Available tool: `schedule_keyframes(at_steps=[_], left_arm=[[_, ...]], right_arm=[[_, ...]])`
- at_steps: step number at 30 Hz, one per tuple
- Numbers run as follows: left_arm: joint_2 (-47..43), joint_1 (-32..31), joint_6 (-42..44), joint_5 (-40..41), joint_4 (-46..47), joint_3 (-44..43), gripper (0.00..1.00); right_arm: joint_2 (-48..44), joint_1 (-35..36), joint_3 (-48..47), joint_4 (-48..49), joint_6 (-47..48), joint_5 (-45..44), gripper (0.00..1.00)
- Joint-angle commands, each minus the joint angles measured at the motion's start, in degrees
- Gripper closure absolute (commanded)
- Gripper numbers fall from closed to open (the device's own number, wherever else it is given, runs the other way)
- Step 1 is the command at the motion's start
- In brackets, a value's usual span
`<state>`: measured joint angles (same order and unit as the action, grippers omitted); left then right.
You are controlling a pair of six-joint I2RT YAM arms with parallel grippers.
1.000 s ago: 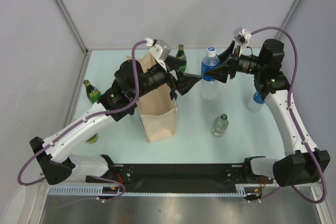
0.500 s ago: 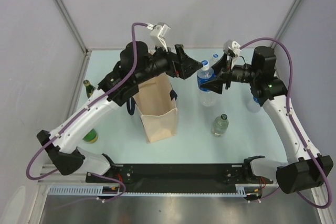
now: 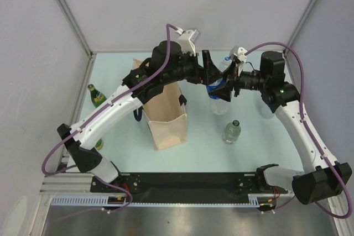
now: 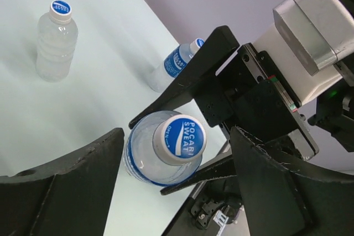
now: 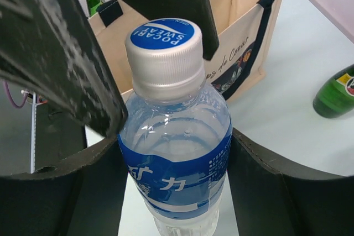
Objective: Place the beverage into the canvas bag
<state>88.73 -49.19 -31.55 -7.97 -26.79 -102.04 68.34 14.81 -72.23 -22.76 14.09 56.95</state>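
The right gripper (image 5: 175, 194) clasped the water bottle (image 5: 176, 147) around its body, beside the canvas bag (image 3: 166, 119) on the table (image 3: 251, 147), not inside it; the left gripper (image 4: 178, 139) stood wide, its fingers (image 4: 74, 183) flanking the cap

Green bottle (image 3: 97, 96) stands on pale table (image 3: 249, 153).

Scene inventory: 1 canvas bag (image 3: 166, 120), 3 clear blue-capped bottles (image 4: 174, 147) (image 4: 54, 40) (image 4: 178, 63), 1 small clear bottle with a dark green cap (image 3: 232, 131), 3 green bottles (image 3: 97, 95) (image 5: 334, 100) (image 3: 98, 145), 1 of them only partly visible, and 2 robot arms (image 3: 110, 114) (image 3: 301, 131).
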Motion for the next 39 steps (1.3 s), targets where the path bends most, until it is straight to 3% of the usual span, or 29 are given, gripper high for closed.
schedule_keyframes(at_steps=[1, 11, 19, 21, 26, 29, 35, 36, 39], left_arm=[[2.14, -1.78, 2.37, 3.83, -3.35, -5.27, 0.19], [6.36, -3.55, 6.59, 10.78, -8.55, -11.07, 0.37], [7.51, -3.90, 8.61, 11.83, -9.78, -13.53, 0.65], [7.51, -3.90, 9.05, 11.75, -9.78, -13.89, 0.78], [7.16, -3.90, 10.02, 10.78, -9.78, -13.80, 1.00], [6.72, -3.90, 10.63, 11.04, -9.69, -13.62, 1.00], [5.41, -3.37, 12.12, 11.48, -8.20, -13.62, 1.00], [5.32, -3.20, 12.21, 11.48, -8.02, -13.62, 1.00], [4.61, -2.32, 12.22, 11.22, -7.76, -14.33, 1.00]], right_arm=[[-1.28, 0.48, -2.13, 3.34, 1.03, -0.52, 1.00], [-0.75, 0.75, -2.04, 3.69, 0.77, -0.96, 1.00], [-0.13, 0.84, -1.78, 3.69, 1.03, -1.84, 1.00], [0.04, 0.84, -1.60, 3.69, 1.12, -2.10, 1.00], [0.22, 0.84, -1.43, 4.83, -0.11, -2.37, 1.00], [0.31, 0.92, -0.64, 6.32, -2.39, -2.37, 0.92], [0.31, 0.84, 0.16, 8.35, -5.03, -2.10, 0.52], [0.22, 0.84, 0.07, 8.35, -5.21, -2.10, 0.41], [-0.04, 0.84, -0.11, 8.26, -5.21, -1.84, 0.27]])
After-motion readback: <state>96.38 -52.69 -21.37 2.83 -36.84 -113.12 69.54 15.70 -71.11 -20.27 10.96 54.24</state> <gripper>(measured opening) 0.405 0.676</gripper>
